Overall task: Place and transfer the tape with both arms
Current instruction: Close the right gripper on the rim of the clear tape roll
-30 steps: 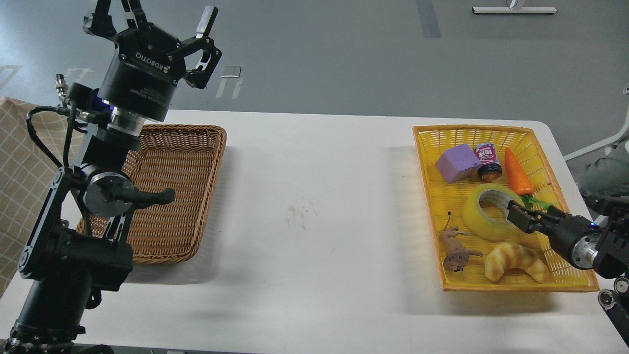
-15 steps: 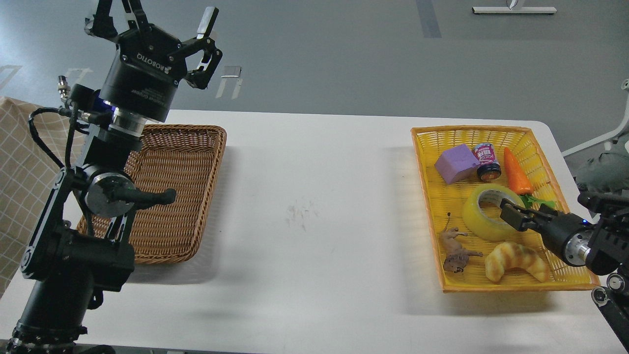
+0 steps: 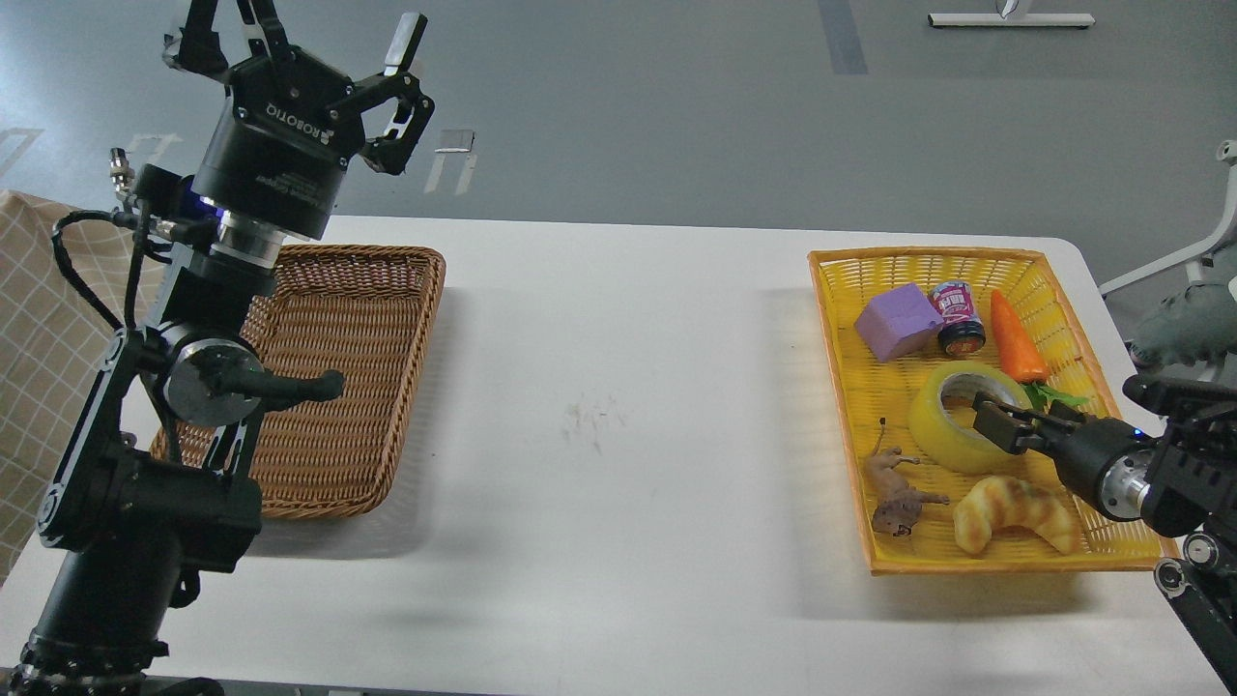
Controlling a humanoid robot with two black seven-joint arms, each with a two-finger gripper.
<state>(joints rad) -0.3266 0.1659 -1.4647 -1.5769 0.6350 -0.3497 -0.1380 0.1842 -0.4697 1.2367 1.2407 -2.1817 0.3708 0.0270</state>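
Observation:
The tape [image 3: 942, 435], a yellow translucent roll with a pale core, lies in the yellow basket [image 3: 841, 387] at the right of the white table. My right gripper [image 3: 1005, 425] comes in low from the right, and its dark tip is over the roll's right rim, at the core hole. Its fingers cannot be told apart, and I cannot tell whether it touches the roll. My left gripper [image 3: 319, 43] is raised high at the far left, above the brown wicker basket [image 3: 387, 319]. It is open and empty.
The yellow basket also holds a purple block [image 3: 899, 322], a small can [image 3: 957, 314], a toy carrot [image 3: 1020, 338], a croissant toy [image 3: 1015, 512] and a small animal figure [image 3: 899, 493]. The brown basket holds nothing I can see. A chair leg [image 3: 1189, 256] stands at the right.
My right gripper has moved a little to the left over the tape's rim. The tape and my left arm have not visibly moved.

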